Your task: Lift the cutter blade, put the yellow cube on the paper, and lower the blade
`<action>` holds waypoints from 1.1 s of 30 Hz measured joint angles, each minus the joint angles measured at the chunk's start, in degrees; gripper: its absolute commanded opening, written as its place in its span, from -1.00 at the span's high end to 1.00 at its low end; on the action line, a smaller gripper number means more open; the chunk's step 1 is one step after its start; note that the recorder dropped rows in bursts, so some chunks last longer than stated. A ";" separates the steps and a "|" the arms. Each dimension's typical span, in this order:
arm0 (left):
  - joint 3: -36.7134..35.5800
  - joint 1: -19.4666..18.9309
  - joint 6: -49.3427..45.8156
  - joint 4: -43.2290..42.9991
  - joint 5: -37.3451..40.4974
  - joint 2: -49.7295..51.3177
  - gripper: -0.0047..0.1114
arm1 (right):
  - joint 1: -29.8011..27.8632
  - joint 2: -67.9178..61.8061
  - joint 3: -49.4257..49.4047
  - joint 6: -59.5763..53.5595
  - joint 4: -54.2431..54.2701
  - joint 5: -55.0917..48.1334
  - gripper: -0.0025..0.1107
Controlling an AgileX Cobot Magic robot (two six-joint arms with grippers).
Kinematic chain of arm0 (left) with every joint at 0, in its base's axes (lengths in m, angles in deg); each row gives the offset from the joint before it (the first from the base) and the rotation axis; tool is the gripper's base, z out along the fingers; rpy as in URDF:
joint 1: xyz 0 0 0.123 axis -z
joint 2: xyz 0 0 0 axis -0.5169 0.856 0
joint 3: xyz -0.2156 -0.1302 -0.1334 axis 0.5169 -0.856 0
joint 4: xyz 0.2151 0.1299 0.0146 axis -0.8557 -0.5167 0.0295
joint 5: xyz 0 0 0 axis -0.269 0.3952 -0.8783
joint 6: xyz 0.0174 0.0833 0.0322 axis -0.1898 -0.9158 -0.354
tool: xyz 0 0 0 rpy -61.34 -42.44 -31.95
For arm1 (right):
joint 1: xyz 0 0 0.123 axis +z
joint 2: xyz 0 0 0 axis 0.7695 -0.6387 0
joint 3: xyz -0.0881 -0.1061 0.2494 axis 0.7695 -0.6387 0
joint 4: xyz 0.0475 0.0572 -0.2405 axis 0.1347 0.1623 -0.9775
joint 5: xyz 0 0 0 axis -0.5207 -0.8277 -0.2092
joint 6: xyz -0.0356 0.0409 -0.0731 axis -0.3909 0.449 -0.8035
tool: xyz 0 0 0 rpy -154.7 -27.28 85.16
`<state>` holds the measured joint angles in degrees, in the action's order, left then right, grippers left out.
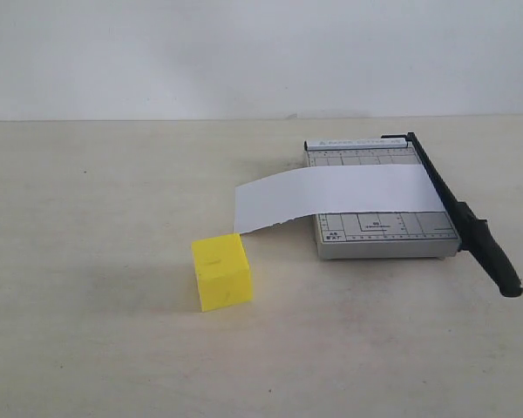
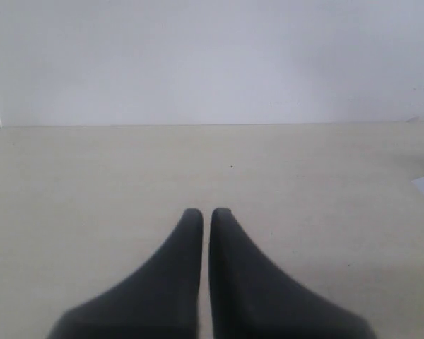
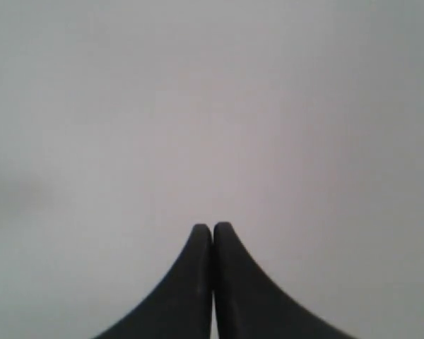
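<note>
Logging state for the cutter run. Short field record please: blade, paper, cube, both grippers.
cutter blade: down, along the right edge of the cutter base in the exterior view
paper: across the base, left end overhanging the table
yellow cube: on the table, not on the paper, by the overhanging end
left gripper: shut, empty, above bare table
right gripper: shut, empty
arms in exterior view: none

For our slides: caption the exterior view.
A yellow cube sits near a paper strip laid across a cutter, blade down.
</note>
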<state>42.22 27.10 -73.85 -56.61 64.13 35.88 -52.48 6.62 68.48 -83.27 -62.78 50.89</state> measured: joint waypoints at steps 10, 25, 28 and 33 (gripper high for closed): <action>0.00 0.00 0.00 0.00 0.00 0.00 0.84 | 0.00 -22.50 15.69 -0.91 -1.46 -46.52 0.81; 0.00 0.00 0.00 0.00 0.00 0.00 0.84 | 0.00 -23.23 9.14 -3.12 4.22 -45.63 0.17; 0.00 0.00 0.00 0.00 0.00 0.00 0.84 | 0.00 -21.76 2.09 -9.72 12.25 -40.21 0.17; 0.00 0.00 0.00 0.00 0.00 0.00 0.84 | 0.00 -19.23 -5.43 -18.48 18.92 -29.59 0.17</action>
<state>42.22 27.10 -73.85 -56.61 64.13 35.88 -52.48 -12.62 63.06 -101.76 -43.86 21.30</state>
